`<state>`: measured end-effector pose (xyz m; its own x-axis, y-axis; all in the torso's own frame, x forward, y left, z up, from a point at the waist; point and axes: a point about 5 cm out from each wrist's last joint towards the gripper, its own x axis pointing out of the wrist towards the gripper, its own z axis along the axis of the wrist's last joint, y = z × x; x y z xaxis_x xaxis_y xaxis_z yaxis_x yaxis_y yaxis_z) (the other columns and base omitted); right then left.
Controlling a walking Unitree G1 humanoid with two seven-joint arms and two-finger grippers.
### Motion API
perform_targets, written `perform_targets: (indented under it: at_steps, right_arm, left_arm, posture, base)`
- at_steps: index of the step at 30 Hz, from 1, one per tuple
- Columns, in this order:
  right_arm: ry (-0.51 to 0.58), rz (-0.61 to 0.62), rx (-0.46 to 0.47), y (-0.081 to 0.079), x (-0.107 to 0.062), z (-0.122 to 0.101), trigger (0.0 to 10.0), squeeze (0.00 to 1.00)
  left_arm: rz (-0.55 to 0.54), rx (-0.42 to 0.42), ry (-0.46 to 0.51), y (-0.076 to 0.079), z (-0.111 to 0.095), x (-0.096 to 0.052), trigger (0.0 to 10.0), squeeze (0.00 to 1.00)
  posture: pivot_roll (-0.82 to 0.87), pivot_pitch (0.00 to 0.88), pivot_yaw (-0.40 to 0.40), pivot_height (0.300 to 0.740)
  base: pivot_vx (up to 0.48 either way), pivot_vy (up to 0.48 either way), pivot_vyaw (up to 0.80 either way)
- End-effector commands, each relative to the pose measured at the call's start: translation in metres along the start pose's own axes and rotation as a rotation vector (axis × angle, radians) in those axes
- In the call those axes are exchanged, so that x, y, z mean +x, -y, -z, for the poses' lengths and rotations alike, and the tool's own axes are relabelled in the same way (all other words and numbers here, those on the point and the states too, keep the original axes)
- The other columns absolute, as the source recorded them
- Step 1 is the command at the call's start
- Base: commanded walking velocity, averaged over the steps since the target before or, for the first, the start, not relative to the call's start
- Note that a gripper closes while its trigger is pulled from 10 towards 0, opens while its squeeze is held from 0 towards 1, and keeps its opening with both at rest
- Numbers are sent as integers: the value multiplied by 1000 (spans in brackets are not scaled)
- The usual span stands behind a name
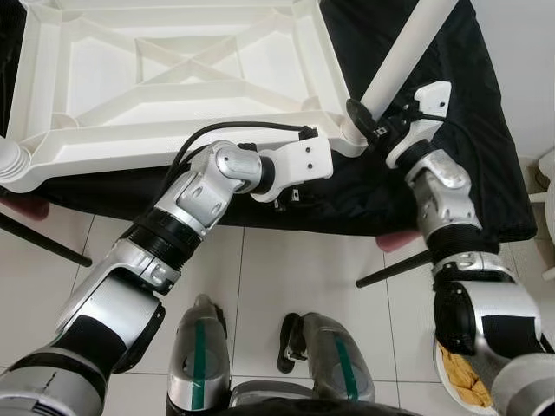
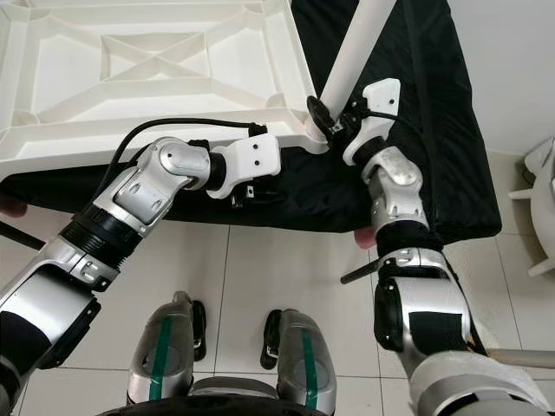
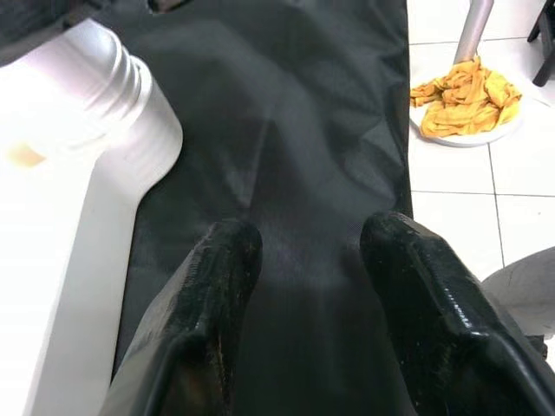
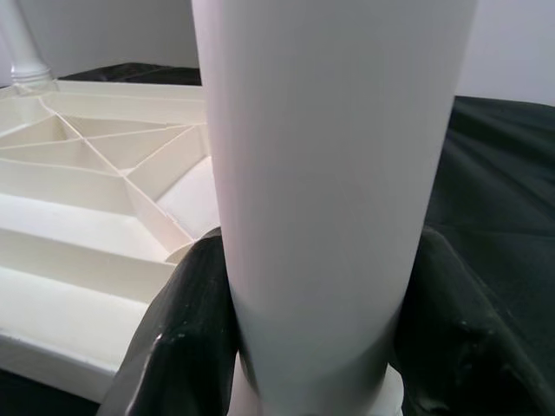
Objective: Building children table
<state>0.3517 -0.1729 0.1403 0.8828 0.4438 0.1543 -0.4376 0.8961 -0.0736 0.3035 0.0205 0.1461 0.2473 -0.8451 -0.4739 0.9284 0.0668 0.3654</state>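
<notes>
A white plastic table top (image 1: 113,143) lies upside down on a black cloth (image 1: 451,104), ribs facing up. A white round table leg (image 1: 408,48) leans over its near right corner socket (image 1: 347,134), lower end at the socket. My right gripper (image 4: 316,260) is shut on the leg just above that end, one black finger on each side. My left gripper (image 3: 303,243) is open over the black cloth just off the table top's near edge, holding nothing. A ribbed white socket (image 3: 87,87) sits close beside it. Another leg (image 4: 22,43) stands at a far corner.
The cloth-covered surface ends at a white tiled floor (image 1: 286,269). Dark legs (image 1: 390,270) slant out from beneath it on both sides. A plate with a yellow rag (image 3: 468,100) lies on the floor at my right. My feet (image 1: 303,347) stand below.
</notes>
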Motion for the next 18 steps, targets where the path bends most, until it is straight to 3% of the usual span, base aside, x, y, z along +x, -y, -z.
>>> perform_targets:
  at_steps: [1, 18]
  right_arm:
    - [-26, 6, 4, -6, -1, 7, 10000, 0]
    - [-33, 365, 79, -28, 8, 12, 10000, 0]
  left_arm:
    - [24, 14, 5, 4, -1, 2, 10000, 0]
    - [28, 11, 6, 5, -1, 2, 10000, 0]
  posture:
    - [39, 21, -65, 740]
    - [44, 33, -71, 740]
  base:
    - [0, 0, 0]
    - [0, 0, 0]
